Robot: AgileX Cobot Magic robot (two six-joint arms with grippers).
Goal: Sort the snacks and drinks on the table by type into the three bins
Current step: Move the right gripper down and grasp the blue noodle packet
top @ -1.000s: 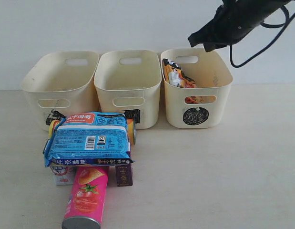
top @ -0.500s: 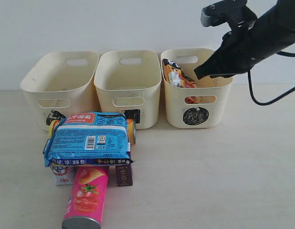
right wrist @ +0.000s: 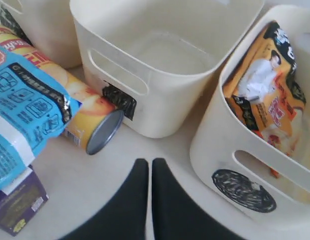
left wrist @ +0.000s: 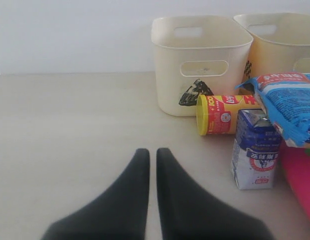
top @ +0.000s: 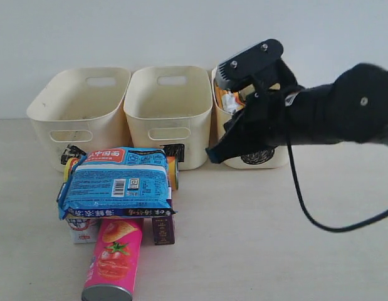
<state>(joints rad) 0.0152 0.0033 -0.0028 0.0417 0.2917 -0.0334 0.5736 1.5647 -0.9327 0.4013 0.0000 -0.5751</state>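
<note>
The blue noodle pack [top: 115, 182] lies on top of the pile at the front left of the table [top: 275, 238]. Under it are the yellow-red chip tube [right wrist: 79, 117], the white-and-blue carton [left wrist: 256, 150], the dark purple carton [top: 163, 229] and the pink chip tube [top: 115, 257]. The orange snack bag [right wrist: 265, 100] stands in the circle-marked bin [right wrist: 230, 165]. My right gripper [top: 210, 155] is shut and empty, high in front of that bin, between it and the square-marked bin [top: 170, 116]. My left gripper [left wrist: 152, 151] is shut and empty over bare table, left of the white-and-blue carton.
The triangle-marked bin [top: 81, 113] and the square-marked bin show nothing inside. The three bins stand in a row at the back against a pale wall. The right arm and its cable [top: 306, 207] cross in front of the circle-marked bin.
The right arm has come down from above the circle-marked bin and swung left, still high in front of it. Its gripper stayed shut. The pile has not moved.
</note>
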